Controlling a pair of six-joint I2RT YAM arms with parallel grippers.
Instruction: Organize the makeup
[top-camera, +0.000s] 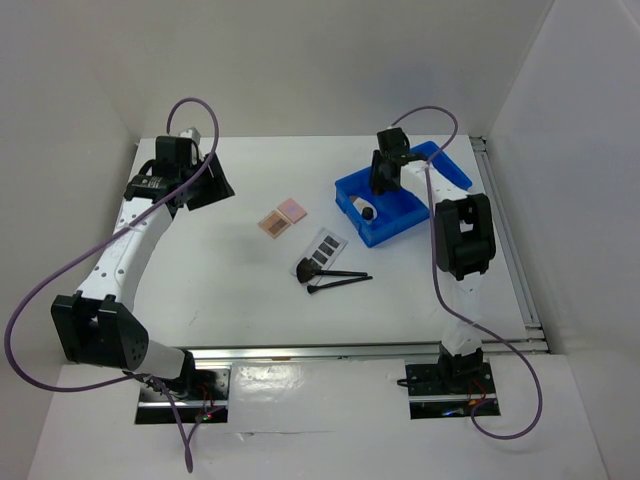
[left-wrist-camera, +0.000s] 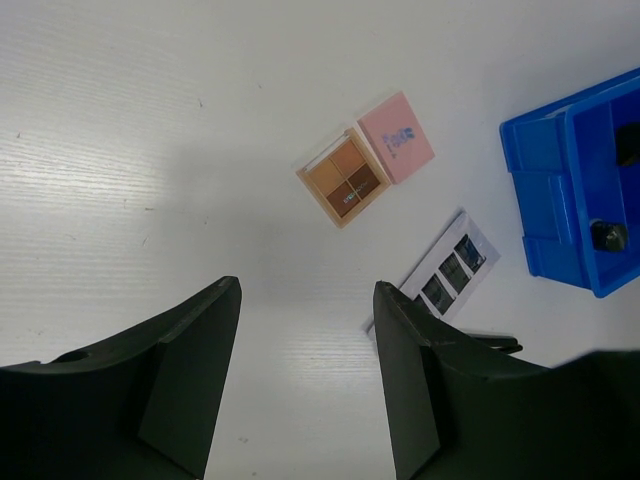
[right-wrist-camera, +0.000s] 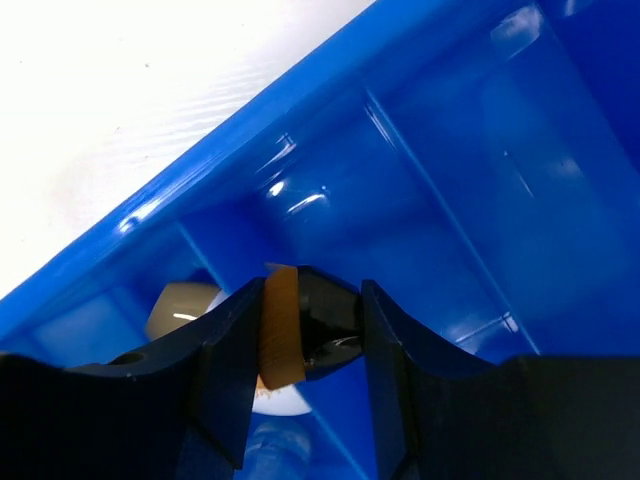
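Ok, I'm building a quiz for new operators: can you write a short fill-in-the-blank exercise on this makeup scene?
1. The left gripper hangs over the table with its jaws ___.
2. The right gripper, opening around a small tan and black item, is inside the bin, whose colour is ___.
3. The pink compact touches the tan compact, which has ___ pans.
Missing words: open; blue; four.
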